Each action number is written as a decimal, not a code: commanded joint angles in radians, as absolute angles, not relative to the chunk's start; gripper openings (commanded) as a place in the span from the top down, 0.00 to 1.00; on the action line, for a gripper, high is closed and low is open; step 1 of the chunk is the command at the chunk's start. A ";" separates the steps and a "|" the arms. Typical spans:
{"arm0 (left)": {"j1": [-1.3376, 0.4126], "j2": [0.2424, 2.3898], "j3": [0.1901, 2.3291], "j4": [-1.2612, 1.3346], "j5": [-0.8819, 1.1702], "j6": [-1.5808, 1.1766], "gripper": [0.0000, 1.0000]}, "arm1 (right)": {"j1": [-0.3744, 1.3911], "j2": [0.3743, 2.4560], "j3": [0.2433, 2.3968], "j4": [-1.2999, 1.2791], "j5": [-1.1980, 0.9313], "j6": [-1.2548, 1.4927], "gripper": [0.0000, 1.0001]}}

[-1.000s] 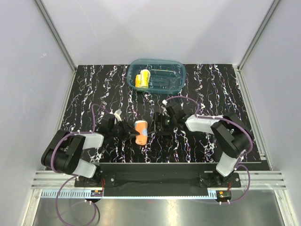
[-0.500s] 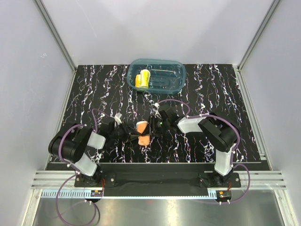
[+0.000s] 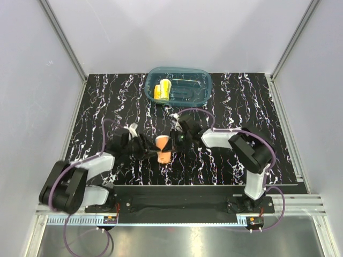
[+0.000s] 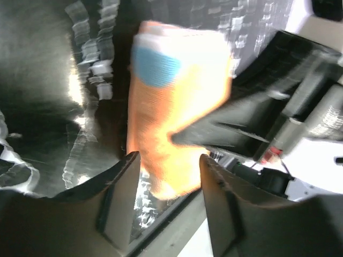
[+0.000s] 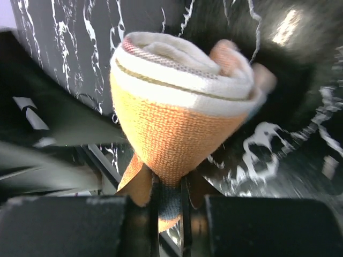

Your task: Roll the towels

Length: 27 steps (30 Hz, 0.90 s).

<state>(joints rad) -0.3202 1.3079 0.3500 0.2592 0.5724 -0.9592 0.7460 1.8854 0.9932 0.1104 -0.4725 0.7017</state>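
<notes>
The orange towel is a tight roll at the middle of the black marbled table, between my two grippers. My right gripper is shut on it: in the right wrist view the roll's orange cloth is pinched thin between the jaws of the right gripper. My left gripper stands open. In the left wrist view its fingers flank the roll's lower end with gaps on both sides. The yellow towel lies rolled in the teal tub.
The teal tub stands at the back centre of the table. Grey walls with metal frame posts close in the left, right and back sides. Both arm bases sit on the rail at the near edge.
My right gripper moved left to the orange roll and shut on it. My left gripper, which was shut on the roll, has opened.
</notes>
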 commanded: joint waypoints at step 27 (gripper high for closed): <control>-0.310 0.721 0.813 -0.675 0.107 -0.405 0.40 | 0.314 2.285 2.265 -0.644 -0.676 0.279 1.00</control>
